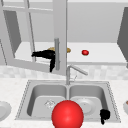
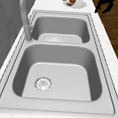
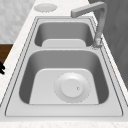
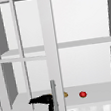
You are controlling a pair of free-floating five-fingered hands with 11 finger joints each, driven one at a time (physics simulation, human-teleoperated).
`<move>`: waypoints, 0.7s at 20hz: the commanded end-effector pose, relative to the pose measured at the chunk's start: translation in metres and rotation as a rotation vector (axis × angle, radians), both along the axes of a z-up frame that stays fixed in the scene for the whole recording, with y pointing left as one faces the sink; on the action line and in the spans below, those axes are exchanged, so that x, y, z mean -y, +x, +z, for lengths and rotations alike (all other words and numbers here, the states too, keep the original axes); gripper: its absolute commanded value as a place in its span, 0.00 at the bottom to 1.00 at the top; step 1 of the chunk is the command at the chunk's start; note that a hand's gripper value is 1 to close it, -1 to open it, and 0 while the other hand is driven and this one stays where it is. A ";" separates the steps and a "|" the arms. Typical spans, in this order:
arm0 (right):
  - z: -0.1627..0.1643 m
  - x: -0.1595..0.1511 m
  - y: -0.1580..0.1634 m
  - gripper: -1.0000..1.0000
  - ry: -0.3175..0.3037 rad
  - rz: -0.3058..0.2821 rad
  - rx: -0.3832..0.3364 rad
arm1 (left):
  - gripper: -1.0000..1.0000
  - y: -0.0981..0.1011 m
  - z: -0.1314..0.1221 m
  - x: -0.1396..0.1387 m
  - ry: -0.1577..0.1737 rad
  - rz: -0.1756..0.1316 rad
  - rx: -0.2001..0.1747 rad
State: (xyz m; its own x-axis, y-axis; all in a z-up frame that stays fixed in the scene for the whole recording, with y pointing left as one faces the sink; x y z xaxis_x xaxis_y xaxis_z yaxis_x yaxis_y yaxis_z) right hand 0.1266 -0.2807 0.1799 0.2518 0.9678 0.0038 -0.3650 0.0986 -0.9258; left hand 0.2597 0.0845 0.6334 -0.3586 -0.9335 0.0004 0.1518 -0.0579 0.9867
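Cabinet door (image 4: 26, 58) stands swung open; left hand (image 4: 43, 99) is at its handle (image 4: 54, 97), fingers curled by the bar (contact unclear). Double sink (image 1: 67, 100): right side view shows a plate (image 3: 72, 87) in one basin. Right hand (image 1: 105, 115) hangs at the sink's front right corner, fingers curled, holding nothing. Red fruit (image 4: 83, 94) sits on the shelf.

Brushed, satiny steel on the sink (image 1: 30, 90) and faucet (image 1: 75, 70); speckled, stone-like matt on the counter (image 1: 10, 85). Flat white paint on the cabinet door (image 4: 49, 42), dull grey metal on its handle (image 4: 54, 97). Glossy red on the ball (image 1: 67, 114); matt black on the left hand (image 1: 46, 55).
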 end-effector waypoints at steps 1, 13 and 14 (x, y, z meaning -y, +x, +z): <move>0.000 0.000 0.000 0.50 0.000 0.000 0.000 | 0.00 0.030 -0.008 0.012 0.008 0.012 0.000; 0.000 0.000 0.000 0.50 0.000 0.000 0.000 | 0.00 0.101 -0.011 0.018 0.015 0.224 0.006; 0.000 0.000 0.000 0.50 0.000 0.000 0.000 | 0.00 0.107 -0.012 0.019 0.019 0.238 0.007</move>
State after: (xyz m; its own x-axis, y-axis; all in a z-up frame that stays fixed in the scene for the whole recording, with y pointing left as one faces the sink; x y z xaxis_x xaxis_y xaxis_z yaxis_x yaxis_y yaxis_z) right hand 0.1266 -0.2807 0.1799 0.2518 0.9678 0.0038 -0.3650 0.0986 -0.9258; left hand 0.3415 0.0666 0.6287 -0.1527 -0.9882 -0.0152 0.1544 -0.0390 0.9872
